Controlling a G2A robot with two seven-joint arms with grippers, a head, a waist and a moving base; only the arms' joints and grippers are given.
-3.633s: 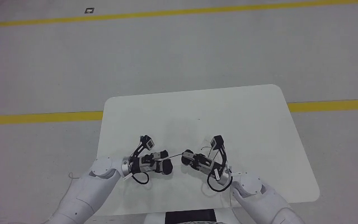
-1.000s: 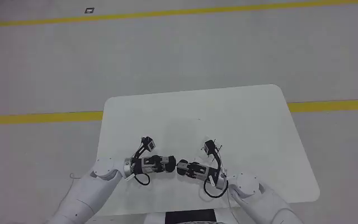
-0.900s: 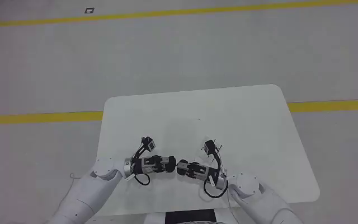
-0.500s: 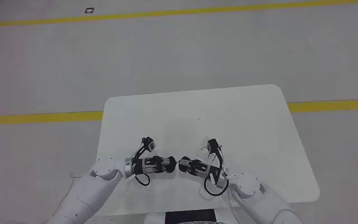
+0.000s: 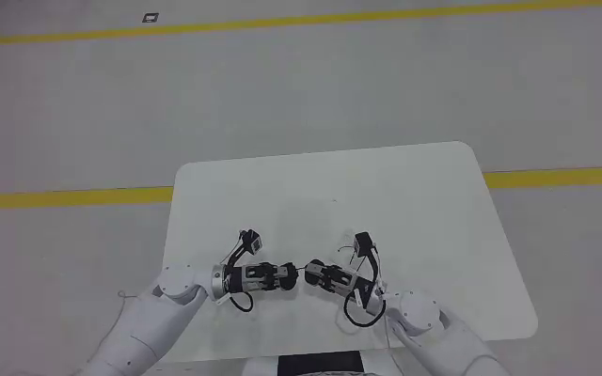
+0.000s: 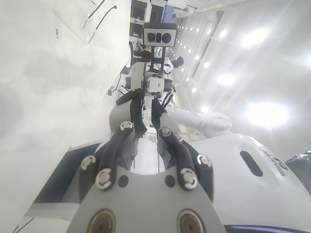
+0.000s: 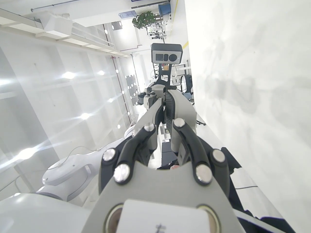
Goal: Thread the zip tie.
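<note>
A thin dark zip tie (image 5: 301,273) spans the short gap between my two grippers, low over the near part of the white table (image 5: 404,188). My left gripper (image 5: 292,274) holds one end and points right. My right gripper (image 5: 311,274) holds the other end and points left, tip to tip with the left. In the left wrist view the left gripper (image 6: 147,112) has its black-padded fingers (image 6: 136,115) close together, with the right arm's wrist camera (image 6: 159,37) straight ahead. The right gripper (image 7: 163,112) has its fingers pressed nearly together. The tie itself is hard to make out in the wrist views.
Several loose black zip ties (image 6: 102,1) lie on the table farther out, seen in the left wrist view. The table's far half is bare white surface. Grey floor with yellow lines (image 5: 282,21) surrounds the table.
The grippers closed from a wider gap to nearly touching. In the last half second they drew slightly apart, and the right wrist shifted a little to the right.
</note>
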